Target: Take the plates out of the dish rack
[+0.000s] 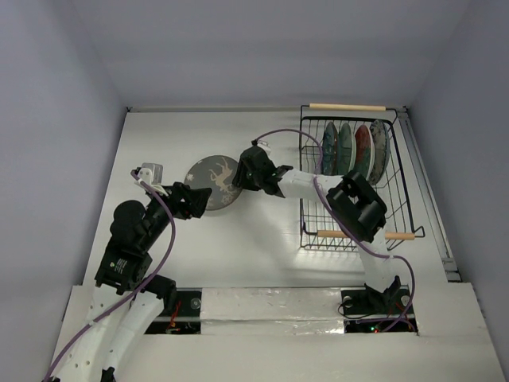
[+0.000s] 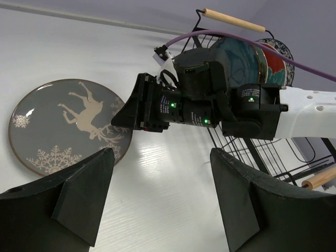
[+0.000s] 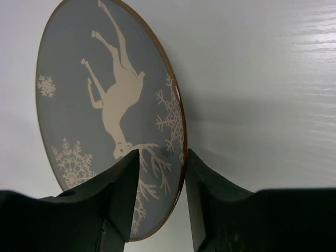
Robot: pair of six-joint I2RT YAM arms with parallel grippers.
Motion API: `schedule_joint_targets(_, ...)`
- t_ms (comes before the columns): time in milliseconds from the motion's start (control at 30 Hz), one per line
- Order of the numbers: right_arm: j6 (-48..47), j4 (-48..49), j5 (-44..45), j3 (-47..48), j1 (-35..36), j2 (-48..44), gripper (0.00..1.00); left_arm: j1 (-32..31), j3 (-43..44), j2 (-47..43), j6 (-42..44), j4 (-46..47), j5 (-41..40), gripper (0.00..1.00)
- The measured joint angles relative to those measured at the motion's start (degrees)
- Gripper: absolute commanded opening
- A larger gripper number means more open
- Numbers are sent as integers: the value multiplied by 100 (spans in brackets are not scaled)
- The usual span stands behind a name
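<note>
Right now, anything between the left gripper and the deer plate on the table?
Nothing visible. Only bare table lies between the left gripper and the deer plate. The right gripper's jaws straddle the plate's far rim, off that path.

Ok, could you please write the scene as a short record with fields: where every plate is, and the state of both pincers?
deer plate: flat on the table, left of the dish rack
standing in rack, left to right: teal plate, pale green plate, red plate, dark patterned plate
right pincer: open, straddling the deer plate's rim
left pincer: open, empty, beside the deer plate
unloaded: one of five
</note>
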Motion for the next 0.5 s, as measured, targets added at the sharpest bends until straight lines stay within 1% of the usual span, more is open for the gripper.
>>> schedule_joint_targets(33, 0, -33, 24, -22, 0, 0, 47, 0, 0, 0, 0, -2, 2, 71)
schedule_joint_targets(67, -13, -66, 52, -39, 4, 0, 52, 0, 0, 0, 0, -2, 0, 71)
schedule_joint_targets(200, -81, -146, 170, -76, 7, 0, 65, 0, 0, 0, 0, -4, 0, 71)
schedule_joint_targets(233, -109, -151, 192, -76, 7, 0, 72, 0, 0, 0, 0, -4, 0, 71)
schedule_joint_targets(300, -175, -155, 256, -74, 26, -4, 78, 0, 0, -2, 0, -4, 0, 71)
schedule_joint_targets(333, -223, -179, 273, -72, 39, -7, 84, 0, 0, -4, 0, -2, 0, 71)
schedule_joint_targets(433, -424, -378, 271, -59, 103, -85, 88, 0, 0, -9, 2, -4, -9, 71)
schedule_joint_targets(500, -592, -590, 306, -50, 160, -293, 86, 0, 0, -13, 2, -9, -37, 71)
